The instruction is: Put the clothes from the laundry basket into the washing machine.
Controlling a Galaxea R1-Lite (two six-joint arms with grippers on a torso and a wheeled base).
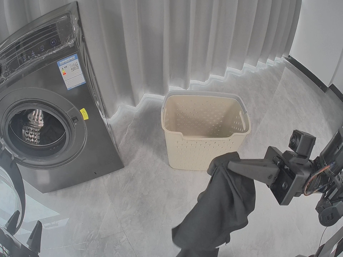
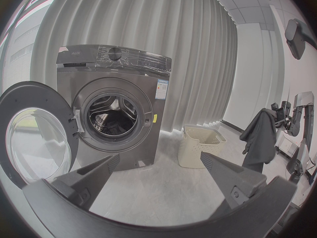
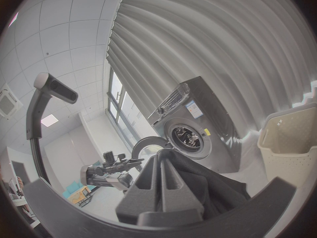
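Note:
My right gripper [image 1: 230, 166] is shut on a dark grey garment [image 1: 221, 207], which hangs in the air in front of the cream laundry basket [image 1: 203, 150]. The basket's inside looks bare. In the right wrist view the closed fingers [image 3: 161, 179] pinch the garment [image 3: 211, 185]. The grey washing machine [image 1: 53, 100] stands at the left with its door [image 2: 33, 133] swung wide; dark cloth lies in the drum [image 2: 114, 123]. My left gripper [image 2: 158, 162] hangs open low in front of the machine, nothing between its fingers.
Grey curtains [image 1: 185, 29] hang behind the machine and basket. Grey tiled floor [image 1: 143, 197] lies free between basket and machine. The open door [image 1: 10, 197] juts out at the machine's left, close to my left gripper [image 1: 23, 229].

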